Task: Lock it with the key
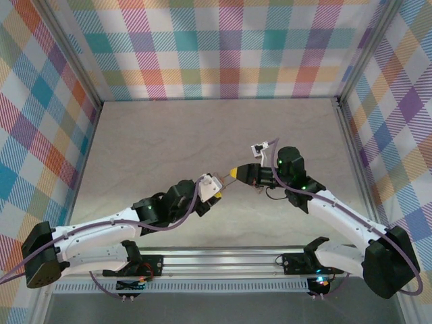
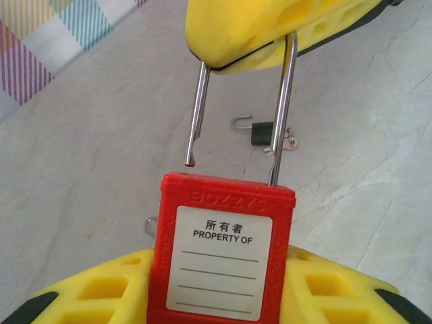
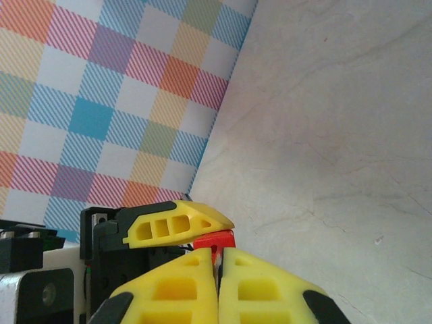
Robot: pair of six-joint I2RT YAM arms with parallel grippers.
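we see the red padlock [image 2: 226, 250] up off the bench [image 2: 88, 155], pinched by its body in the left claw [image 2: 219, 297], one yellow finger [image 2: 101, 293] on each side. its white label faces the left wrist camera and reads "property of". the shackle [image 2: 283, 108] stands pulled out: the right leg sits in the body, while the left leg ends free just above it.

both legs run up into the right claw [image 2: 270, 27], whose fingers are pressed together. from the right wrist we see the two yellow fingers [image 3: 182, 290] closed against each other with hardly a seam, so we take that claw to be pinching the shackle's bend, though the bend itself is hidden. just beyond them sit a sliver of the red padlock [image 3: 214, 239] and a finger of the left claw [image 3: 175, 226], with the plaid wall [image 3: 101, 88] behind.

from above, the left claw [image 1: 214, 191] and the right claw [image 1: 233, 172] meet tip to tip over the middle of the bench [image 1: 169, 142].

a small black padlock [image 2: 262, 133] lies on the bench beyond the shackle, its own shackle open, with silvery bits beside it too small to name. a thin wire ring [image 2: 150, 226] peeks out by the red body's left edge.
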